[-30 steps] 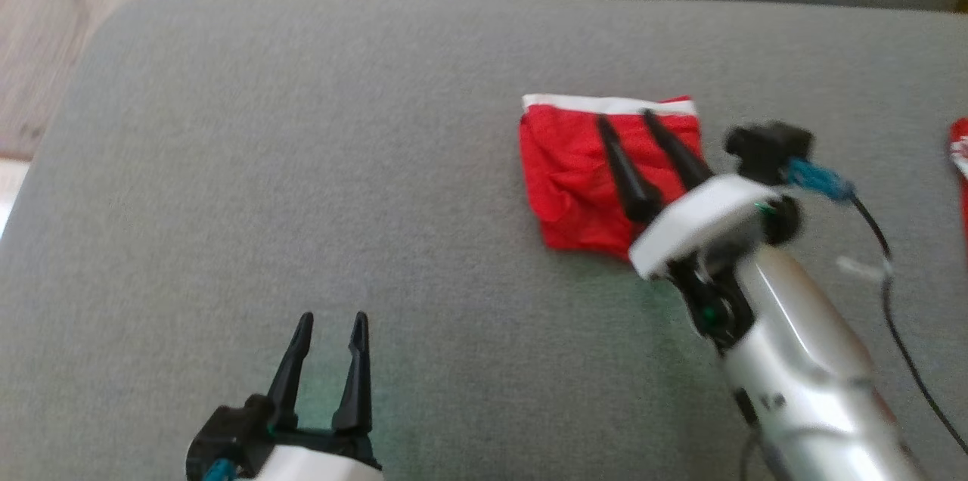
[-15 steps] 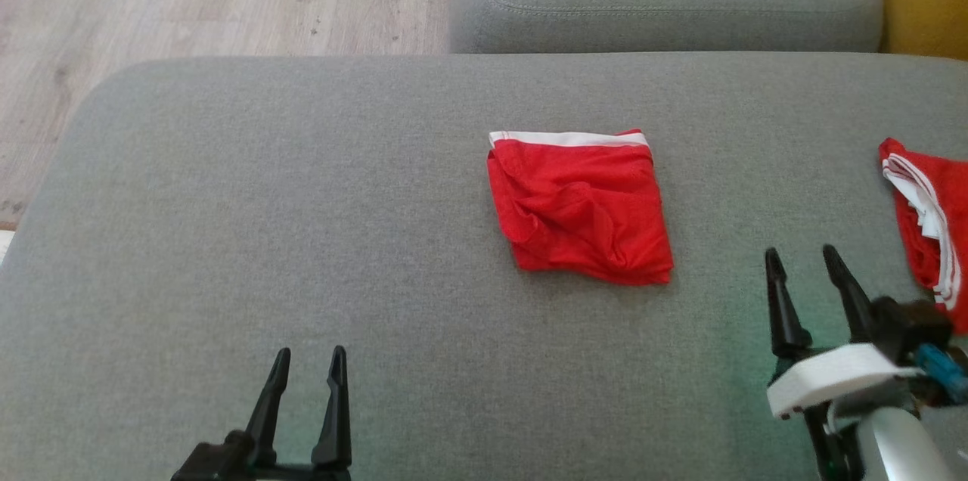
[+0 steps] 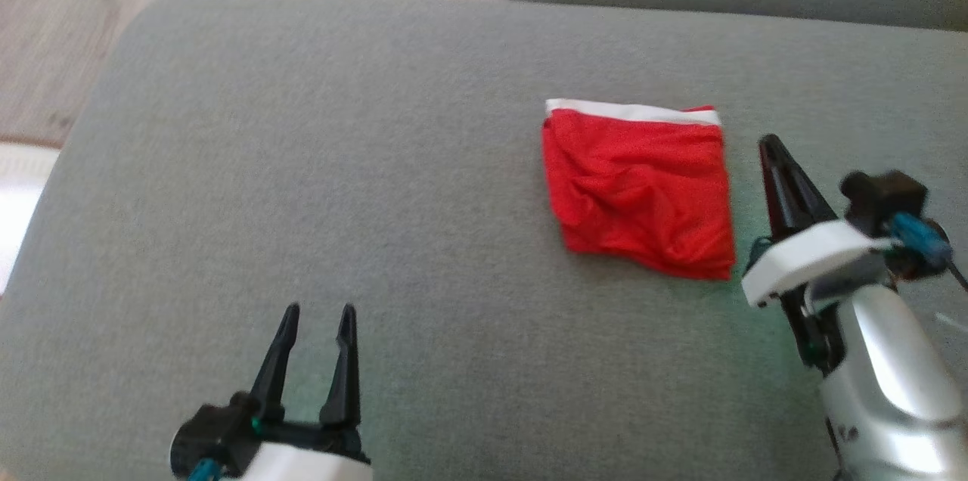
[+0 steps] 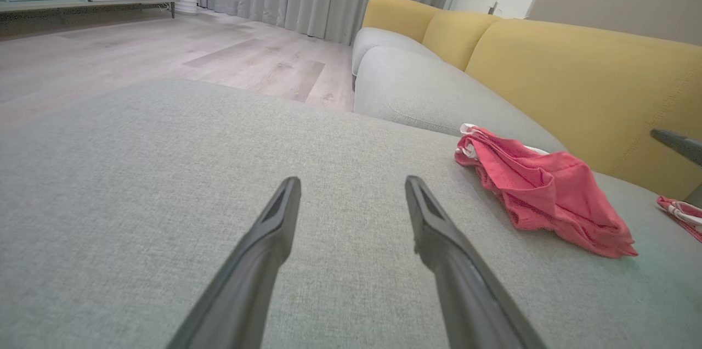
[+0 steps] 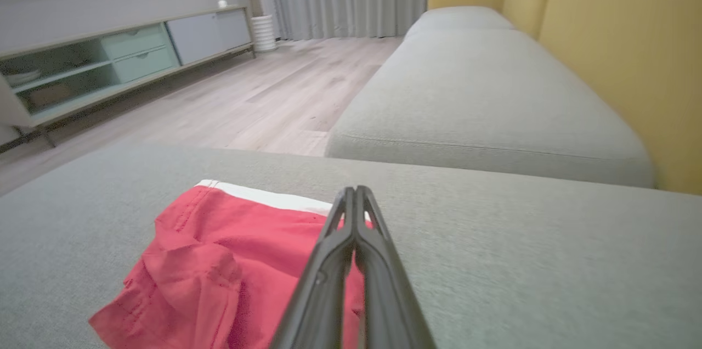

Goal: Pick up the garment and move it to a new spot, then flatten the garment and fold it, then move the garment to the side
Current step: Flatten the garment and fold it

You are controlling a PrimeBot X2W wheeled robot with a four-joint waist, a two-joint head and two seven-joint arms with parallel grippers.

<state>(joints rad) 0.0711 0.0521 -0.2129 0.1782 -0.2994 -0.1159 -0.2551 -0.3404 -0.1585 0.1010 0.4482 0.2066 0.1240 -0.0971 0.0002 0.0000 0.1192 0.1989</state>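
Just left of the right hand [image 3: 770, 142] — fingers together — lies the folded garment [image 3: 639, 190].

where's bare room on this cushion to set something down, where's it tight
The widest bare patch is the grey cushion left of the folded red garment, between the floor-side edge and the left gripper. A bare strip runs beyond the garment. Crowded: right of it, where the right gripper sits close, jaws shut.
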